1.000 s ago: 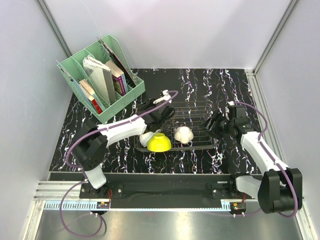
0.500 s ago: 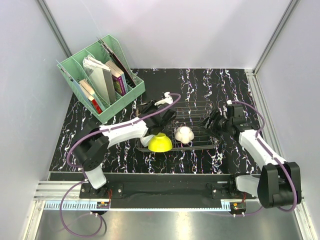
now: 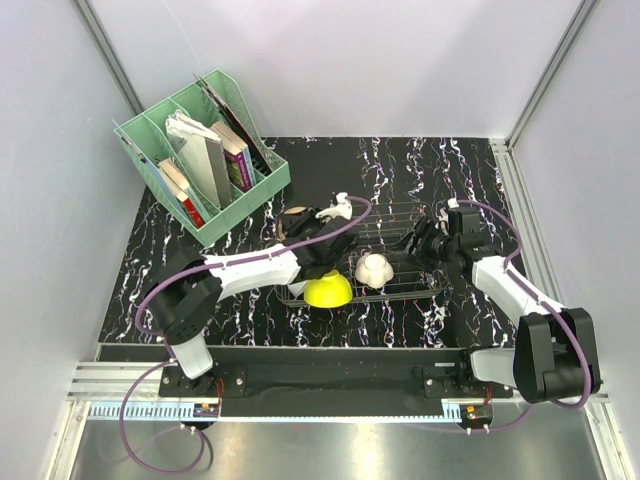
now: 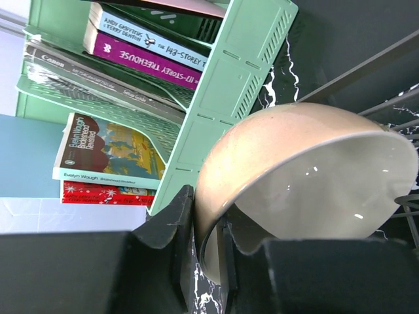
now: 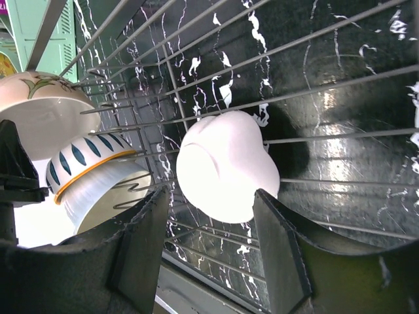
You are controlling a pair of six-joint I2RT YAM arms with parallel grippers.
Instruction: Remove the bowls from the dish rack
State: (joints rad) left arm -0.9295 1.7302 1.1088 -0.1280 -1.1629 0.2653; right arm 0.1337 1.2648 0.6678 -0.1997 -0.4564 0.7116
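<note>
My left gripper (image 4: 203, 229) is shut on the rim of a tan bowl (image 4: 294, 176) with a cream inside, held tilted in front of the file organiser. In the top view this gripper (image 3: 308, 234) and the tan bowl (image 3: 293, 216) are at the left end of the wire dish rack (image 3: 395, 215). A yellow-green bowl (image 3: 328, 290) and an upturned white bowl (image 3: 375, 270) sit in the rack's near part. My right gripper (image 5: 209, 194) is open, with the white bowl (image 5: 222, 167) just ahead between its fingers, not touching. A blue-leaf bowl (image 5: 91, 180) stands in the rack to its left.
A mint-green file organiser (image 3: 205, 160) with books stands at the far left, close behind the held bowl; it also shows in the left wrist view (image 4: 229, 98). Grey walls enclose the black marbled tabletop (image 3: 450, 170). The rack wires (image 5: 327, 85) run under the right gripper.
My left gripper has hardly moved, holding the tan bowl over the rack's left end. My right gripper has moved left and farther, closer to the white bowl.
</note>
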